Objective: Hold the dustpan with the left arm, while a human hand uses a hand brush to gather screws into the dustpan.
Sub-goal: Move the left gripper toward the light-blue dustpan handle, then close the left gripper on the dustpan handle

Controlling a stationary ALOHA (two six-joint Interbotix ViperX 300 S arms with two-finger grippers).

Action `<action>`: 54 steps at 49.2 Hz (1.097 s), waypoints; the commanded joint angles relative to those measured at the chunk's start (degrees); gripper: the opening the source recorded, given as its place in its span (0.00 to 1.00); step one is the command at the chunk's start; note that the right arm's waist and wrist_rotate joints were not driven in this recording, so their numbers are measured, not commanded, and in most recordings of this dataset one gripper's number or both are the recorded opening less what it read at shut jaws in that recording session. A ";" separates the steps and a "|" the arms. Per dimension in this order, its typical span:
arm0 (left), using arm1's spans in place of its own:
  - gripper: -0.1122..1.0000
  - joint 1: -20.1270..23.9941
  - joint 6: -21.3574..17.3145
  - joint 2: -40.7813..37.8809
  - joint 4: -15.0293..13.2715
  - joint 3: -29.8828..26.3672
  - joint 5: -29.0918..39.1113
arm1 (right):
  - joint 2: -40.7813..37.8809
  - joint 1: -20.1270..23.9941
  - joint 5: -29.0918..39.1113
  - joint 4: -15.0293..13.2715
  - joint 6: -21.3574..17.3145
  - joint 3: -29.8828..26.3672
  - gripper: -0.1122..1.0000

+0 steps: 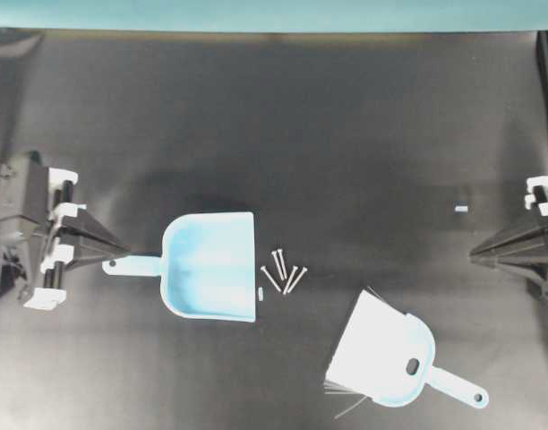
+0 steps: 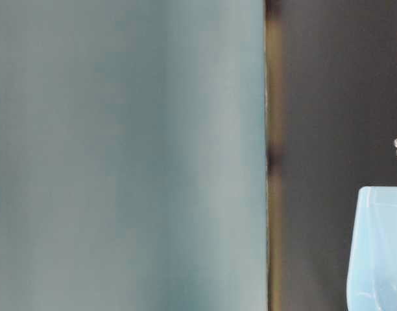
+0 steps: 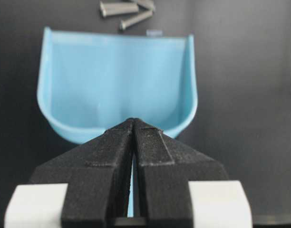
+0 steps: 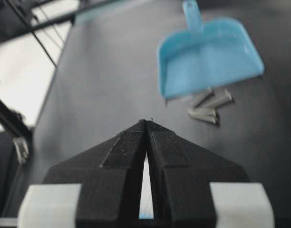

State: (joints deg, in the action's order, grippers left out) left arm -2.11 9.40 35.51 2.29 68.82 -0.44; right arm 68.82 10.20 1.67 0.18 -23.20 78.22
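**Light blue pan, nobody holding it: the easy way this one goes sideways**

Light blue plastic is the whole story on this black desk (image 1: 256,107). The light blue plastic scoop-shaped dustpan (image 1: 211,266) lies flat left of centre, its straight front edge facing the four small silver-grey metal screws (image 1: 283,271), which sit in a loose bunch just off that edge. The light blue plastic hand brush with the fan of white bristles (image 1: 386,358) lies well apart from the pan, toward the lower right. No human hand shows in any view.

The risk, judging from this: the pan is loose. The black left end effector (image 1: 122,249) has its jaws pressed together with nothing between them, its tip right at the end of the pan's short handle, and whether it touches is hard to tell. If it goes forward shut, it will likely shove the pan into the screws and scatter them. It needs to open first and line up on that thin handle. A skewed or shallow bite could let the pan pivot once the brush pushes against it. There is also a tiny white speck just off the pan's front edge, not a screw.

Pose-wise, the left arm reaches out low, pointing straight along the handle toward the screws. The black right end effector (image 1: 475,253) sits at the far right edge, also closed on nothing, pointing inward, well away from everything.
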 commanded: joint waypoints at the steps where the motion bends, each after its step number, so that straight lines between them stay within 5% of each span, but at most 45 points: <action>1: 0.10 -0.09 -0.26 -2.81 0.18 -1.41 -0.44 | 2.72 0.00 4.83 0.09 0.00 -0.09 0.10; 10: 0.18 0.09 -0.88 -8.00 0.18 -3.52 3.08 | 8.79 0.00 11.60 0.09 0.00 1.41 0.10; 20: 0.72 0.70 -1.32 -13.89 0.18 -6.86 5.19 | 14.41 0.00 11.51 0.00 0.00 3.60 0.10; 25: 0.89 1.05 -2.20 -17.23 0.18 -7.65 5.10 | 15.82 0.00 11.34 0.09 0.00 4.39 0.10; 38: 0.90 2.29 -2.81 -23.12 0.18 -7.91 3.16 | 16.00 0.00 11.43 0.00 0.09 4.57 0.10; 54: 0.90 3.34 -3.16 -26.81 0.18 -2.72 -11.60 | 16.00 0.00 11.25 0.00 0.00 4.75 0.10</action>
State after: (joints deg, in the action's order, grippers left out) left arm 0.88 6.42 9.32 2.29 66.18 -9.76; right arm 85.08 10.20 13.54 0.18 -23.20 83.06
